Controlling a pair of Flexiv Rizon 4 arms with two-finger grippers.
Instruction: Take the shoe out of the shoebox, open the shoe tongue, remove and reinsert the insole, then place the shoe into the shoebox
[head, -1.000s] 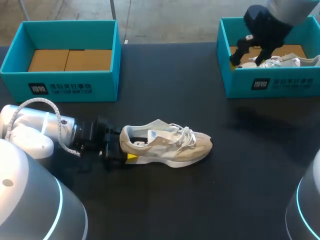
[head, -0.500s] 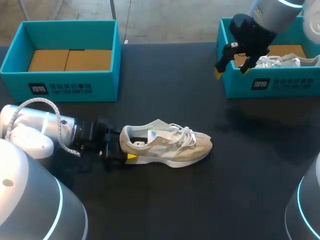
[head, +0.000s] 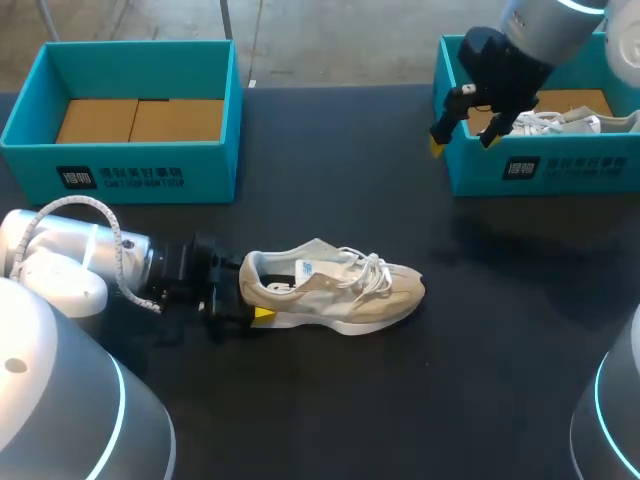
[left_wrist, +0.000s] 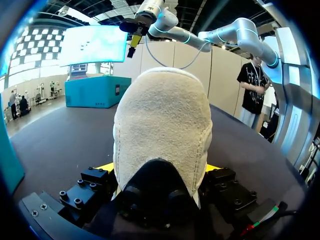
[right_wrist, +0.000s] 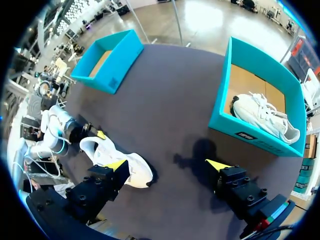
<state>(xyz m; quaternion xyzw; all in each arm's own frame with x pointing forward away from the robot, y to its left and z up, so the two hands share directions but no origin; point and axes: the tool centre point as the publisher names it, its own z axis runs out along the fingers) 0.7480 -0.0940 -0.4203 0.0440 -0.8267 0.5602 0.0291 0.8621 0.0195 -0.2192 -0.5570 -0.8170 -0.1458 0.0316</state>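
The shoe (head: 335, 288) stands at lower centre of the worktop (head: 420, 400), its heel clamped by the left end effector (head: 246, 299). It is judged light and soft-sided, firmest at the heel. The right end effector (head: 460, 125) is spread wide, empty, upper right.

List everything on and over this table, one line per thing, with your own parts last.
table: one, black, under everything.
left shoebox: one, teal, far left of the table, no shoe in it.
cardboard liner: one, brown, floor of the left shoebox.
right shoebox: one, teal, far right of the table.
boxed shoe: one, white, inside the right shoebox.
loose shoe: one, beige and white, on the table near the middle, toe pointing right.
left gripper: one, black with yellow tips, closed on the loose shoe's heel.
right gripper: one, black with yellow tips, open, above the right shoebox's near left corner.
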